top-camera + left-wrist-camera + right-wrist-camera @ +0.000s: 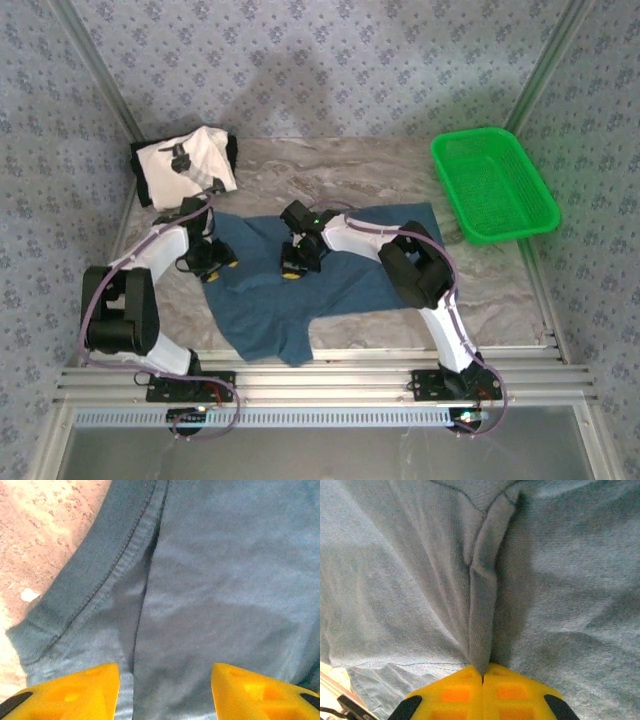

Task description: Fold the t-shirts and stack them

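The dark teal-blue t-shirt (pixel 310 285) lies spread over the middle of the table. My right gripper (pixel 296 266) is shut on a pinched ridge of that shirt (pixel 482 625), which rises into the closed yellow fingers (pixel 455 692). My left gripper (pixel 212 266) stands open over the shirt's left edge, its yellow fingertips (pixel 75 692) apart above the cloth (pixel 210 580) near a stitched hem (pixel 107 575). The white t-shirt with black-grey print (pixel 185 163) lies folded at the table's back left corner.
A green plastic basket (pixel 492 184) sits at the back right of the table. Bare marbled tabletop (pixel 480 290) shows to the right of the blue shirt and beside its left hem (pixel 35 535). Metal rails (pixel 320 378) run along the near edge.
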You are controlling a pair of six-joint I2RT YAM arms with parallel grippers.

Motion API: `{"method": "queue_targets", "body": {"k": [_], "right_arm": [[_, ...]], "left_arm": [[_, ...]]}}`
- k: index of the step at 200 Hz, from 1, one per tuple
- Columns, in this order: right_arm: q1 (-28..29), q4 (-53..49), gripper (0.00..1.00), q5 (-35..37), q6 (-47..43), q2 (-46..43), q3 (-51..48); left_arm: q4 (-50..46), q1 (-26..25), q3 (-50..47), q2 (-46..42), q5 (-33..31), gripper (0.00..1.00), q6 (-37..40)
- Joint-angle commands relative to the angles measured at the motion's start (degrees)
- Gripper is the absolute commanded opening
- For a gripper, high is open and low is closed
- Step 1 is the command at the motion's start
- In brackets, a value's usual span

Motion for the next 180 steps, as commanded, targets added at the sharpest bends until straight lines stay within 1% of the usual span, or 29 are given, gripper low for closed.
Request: {"method": "queue_targets", "body": {"k": [1, 14, 22, 34, 52, 65, 76, 83, 86, 92, 104, 122, 136, 146, 165, 173, 180], "right_arm": [[-0.4, -2.3, 0.26, 0.6, -0.1, -2.1, -1.0], [-0.8, -2.4, 0.41, 1.1, -0.5, -3.9, -2.4], [-1.4, -2.5, 0.47, 1.9, -0.8, -5.9, -3.5], [-2.6, -2.9, 0.51, 2.7, -2.3, -8.9, -4.5], [-5.1, -7.7, 0.58, 5.2, -6.0, -13.6, -5.1], [-7.8, -9.8, 0.63, 7.1, -9.5, -16.3, -5.1], [-10.5, -11.5, 0.66, 8.7, -12.4, -17.1, -4.7], [-12.4, -11.6, 0.66, 8.7, -12.6, -16.9, -4.3], [-13.3, -11.3, 0.66, 8.5, -14.6, -16.8, -4.4], [-14.8, -10.5, 0.66, 7.9, -15.5, -16.3, -4.2], [-17.1, -9.3, 0.64, 7.8, -16.8, -13.7, -2.5], [-19.0, -9.7, 0.55, 7.7, -17.4, -8.2, 2.2], [-19.6, -7.4, 0.47, 8.0, -16.6, -5.1, 4.3], [-19.9, -6.1, 0.43, 8.7, -15.9, -3.1, 5.5], [-20.6, -6.5, 0.36, 10.2, -14.0, 0.6, 7.4], [-20.9, -6.0, 0.35, 10.9, -13.5, 1.6, 7.3], [-21.2, -5.8, 0.33, 11.8, -11.3, 2.2, 7.1]], "left_arm": [[1.5, -0.5, 2.1, 2.7, -1.8, 0.51, -1.3], [1.6, -0.5, 2.8, 3.7, -2.6, 0.51, -1.6], [1.5, -0.6, 3.3, 3.9, -3.0, 0.51, -1.9], [1.5, -0.6, 4.3, 3.9, -3.5, 0.51, -2.3], [1.3, -0.9, 7.0, 3.2, -4.6, 0.51, -2.6], [0.7, -1.6, 9.0, 2.0, -5.7, 0.51, -2.7], [-0.3, -2.2, 11.5, 1.9, -6.0, 0.51, -2.8], [-0.8, -2.9, 13.1, 2.1, -6.4, 0.51, -2.7], [-0.9, -3.3, 13.8, 2.4, -6.7, 0.51, -2.6], [-1.0, -3.9, 14.9, 3.0, -6.7, 0.51, -2.4], [-0.8, -4.7, 16.7, 5.6, -5.2, 0.50, -2.7], [0.7, -5.8, 17.7, 9.7, -4.5, 0.44, -3.6], [2.4, -6.0, 17.4, 12.3, -4.6, 0.40, -4.6], [4.0, -6.0, 17.7, 14.2, -4.4, 0.39, -5.0], [4.3, -6.2, 19.2, 18.6, -4.2, 0.37, -4.9], [4.2, -6.2, 19.6, 20.0, -4.5, 0.36, -4.9], [4.3, -6.3, 19.8, 20.8, -5.0, 0.36, -4.9]]}}
